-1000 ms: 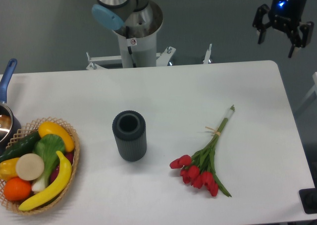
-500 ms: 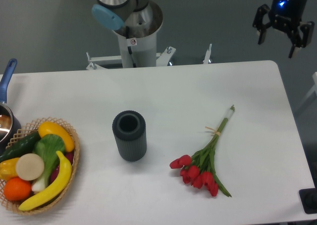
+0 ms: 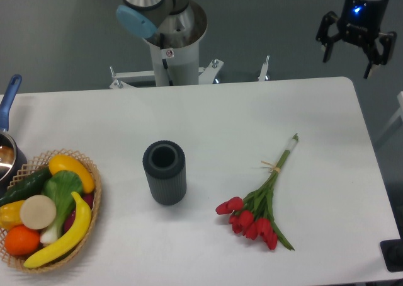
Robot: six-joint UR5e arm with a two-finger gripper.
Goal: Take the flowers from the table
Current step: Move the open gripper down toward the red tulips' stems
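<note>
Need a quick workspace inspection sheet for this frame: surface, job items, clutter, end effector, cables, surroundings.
Surface: white table, flat, no spills seen.
Job's things: flowers lying on the table, red heads toward the near edge, untouched.
Clutter: dark ribbed cylinder upright; basket of fruit and vegetables; pot with blue handle at the left edge.
End effector: gripper open, empty, above the far right corner.
Cables: nothing seen.
Surroundings: robot base pedestal, grey floor.

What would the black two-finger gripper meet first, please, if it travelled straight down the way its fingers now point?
Probably the far right corner of the large white table, which is bare there. The black two-finger gripper hangs open above that edge; depth is unclear, so it might pass just behind the table. The red tulips lie well off that line.
</note>
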